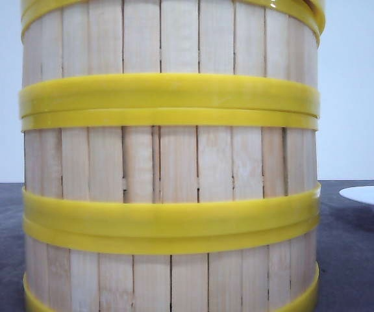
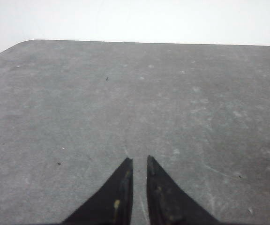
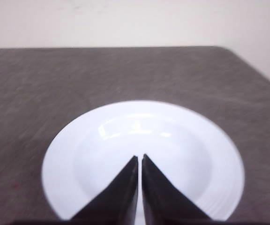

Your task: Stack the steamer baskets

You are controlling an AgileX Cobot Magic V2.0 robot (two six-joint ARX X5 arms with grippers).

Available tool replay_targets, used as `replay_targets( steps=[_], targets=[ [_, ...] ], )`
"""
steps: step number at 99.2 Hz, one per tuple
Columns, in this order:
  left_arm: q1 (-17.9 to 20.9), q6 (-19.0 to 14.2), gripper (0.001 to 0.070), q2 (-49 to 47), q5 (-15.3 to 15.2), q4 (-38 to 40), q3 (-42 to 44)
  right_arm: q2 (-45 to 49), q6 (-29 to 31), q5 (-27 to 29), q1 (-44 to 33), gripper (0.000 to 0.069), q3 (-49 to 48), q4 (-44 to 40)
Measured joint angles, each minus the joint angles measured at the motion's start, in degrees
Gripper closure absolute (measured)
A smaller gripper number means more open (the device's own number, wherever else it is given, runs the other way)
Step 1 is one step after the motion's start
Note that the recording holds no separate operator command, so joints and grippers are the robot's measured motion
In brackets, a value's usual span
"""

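Baskets (image 1: 171, 156) stacked — right gripper (image 3: 140, 157), seemingly closed, over plate (image 3: 219, 154).

All you can see of your robot is its fingers. The left gripper (image 2: 139, 161) shows two black, tapering wedges — scuffed, with small yellowish flecks. The right gripper (image 3: 140, 158) has the same black pointed shape — smooth, matte, unmarked.
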Motion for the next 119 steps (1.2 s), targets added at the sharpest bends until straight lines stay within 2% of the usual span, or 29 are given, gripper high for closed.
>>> replay_targets(
  steps=[119],
  targets=[
    [0.0, 0.0, 0.0683, 0.0, 0.0, 0.0, 0.0, -0.4, 0.8, -0.4, -0.1, 0.0684, -0.9, 1.1]
  ],
)
